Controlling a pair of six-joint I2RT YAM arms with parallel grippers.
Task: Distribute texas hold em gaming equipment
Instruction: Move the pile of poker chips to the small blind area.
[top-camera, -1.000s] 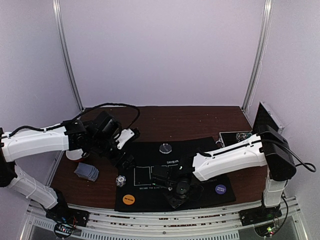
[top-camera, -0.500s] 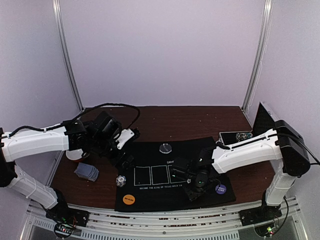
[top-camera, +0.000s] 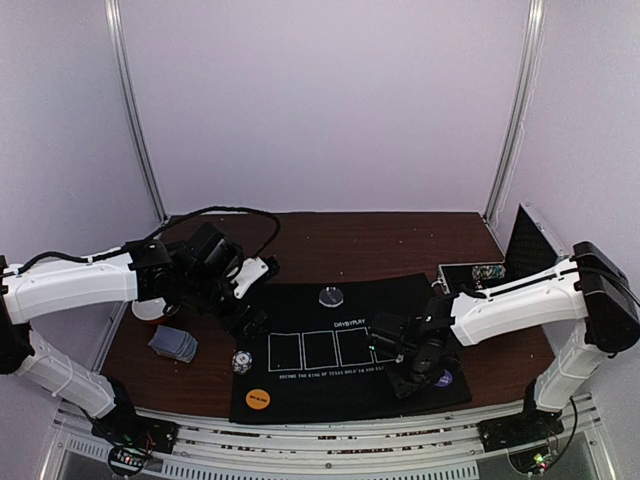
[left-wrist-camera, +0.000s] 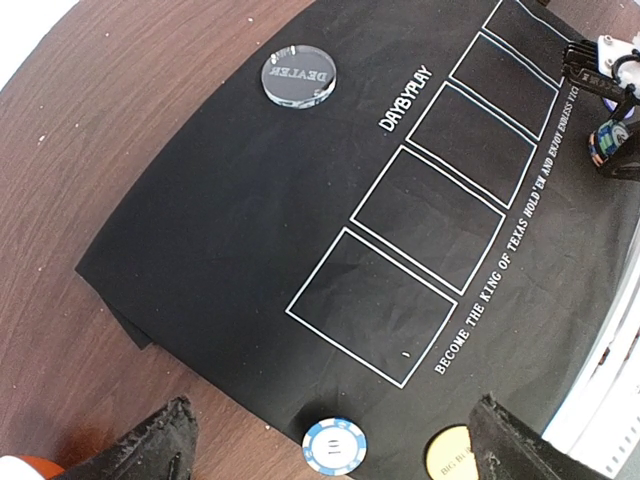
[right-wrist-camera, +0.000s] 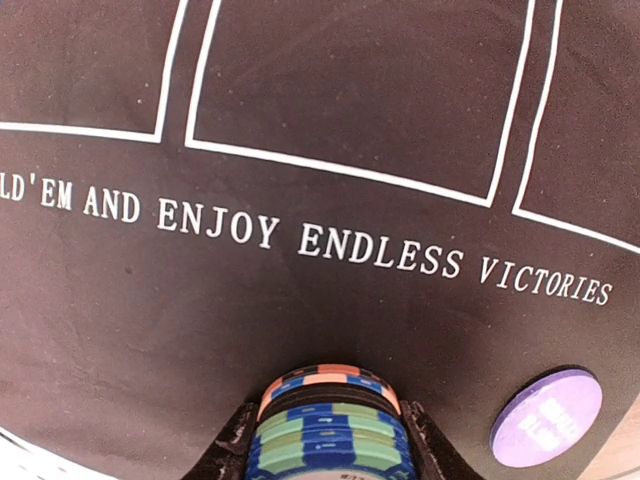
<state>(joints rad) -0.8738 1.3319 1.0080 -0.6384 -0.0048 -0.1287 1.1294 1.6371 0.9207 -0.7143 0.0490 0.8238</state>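
Now, your right fingers (right-wrist-camera: 232, 450) are partly closed around a striped chip stack (right-wrist-camera: 330, 425). They carry it upright over the near right part of the mat (right-wrist-camera: 300, 130), just below the printed line.

The relation that matters is this: the purple disc (right-wrist-camera: 545, 415) lies just beside the stack, off to the right in the wrist view, with a strip of bare mat between them. I'd judge the stack belongs on that strip, so lower it straight down and keep clear of the disc.

The stack's underside is cut off, so you cannot tell whether it touches the mat. From above, your right arm covers much of that spot.

Your left fingers (left-wrist-camera: 150, 445) stand wide and empty above a second stack (left-wrist-camera: 335, 445) near the orange disc (left-wrist-camera: 450, 455), well apart from all this.
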